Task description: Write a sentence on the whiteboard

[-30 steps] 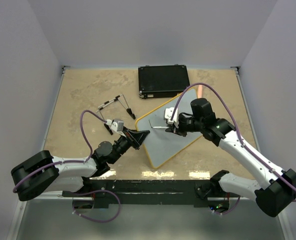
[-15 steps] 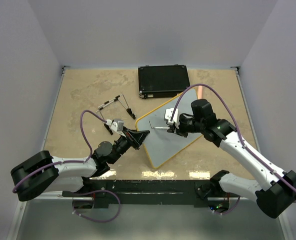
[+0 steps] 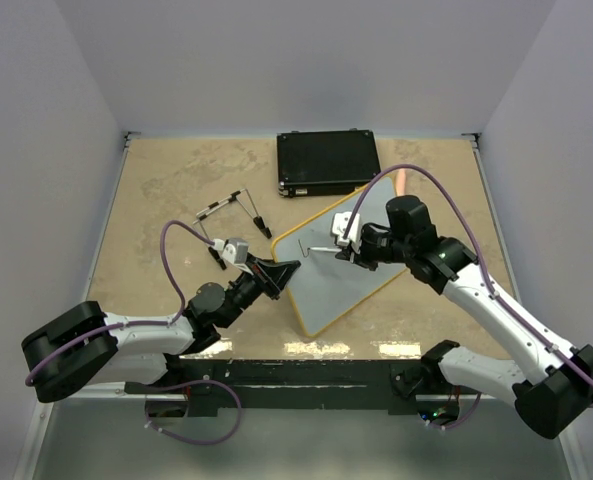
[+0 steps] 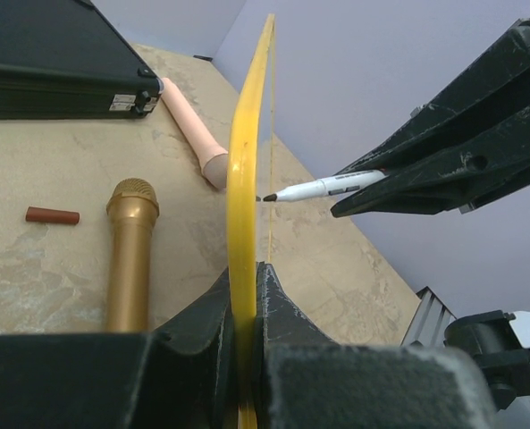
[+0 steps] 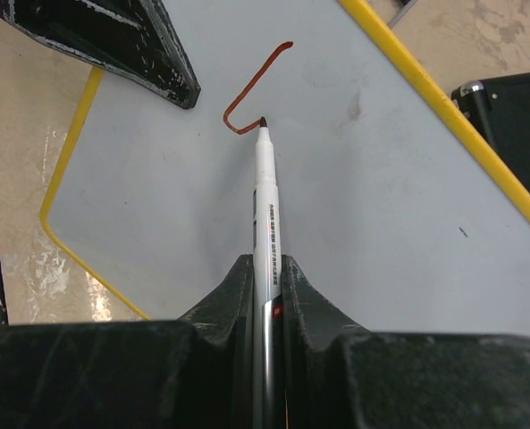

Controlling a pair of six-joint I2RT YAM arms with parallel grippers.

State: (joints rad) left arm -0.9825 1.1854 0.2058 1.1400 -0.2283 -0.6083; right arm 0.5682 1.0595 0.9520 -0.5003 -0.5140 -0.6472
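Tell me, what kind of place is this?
Probably a robot lab's test booth: a left arm and right arm bolted at a table's edge, plain walls boxing it in, and a marker at a whiteboard.

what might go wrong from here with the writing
The left fingers clamp only the thin yellow edge of the board, so pressure from the marker may tilt or flex it and skew the line. The stroke sits close to those fingers, so writing that way might bump them.
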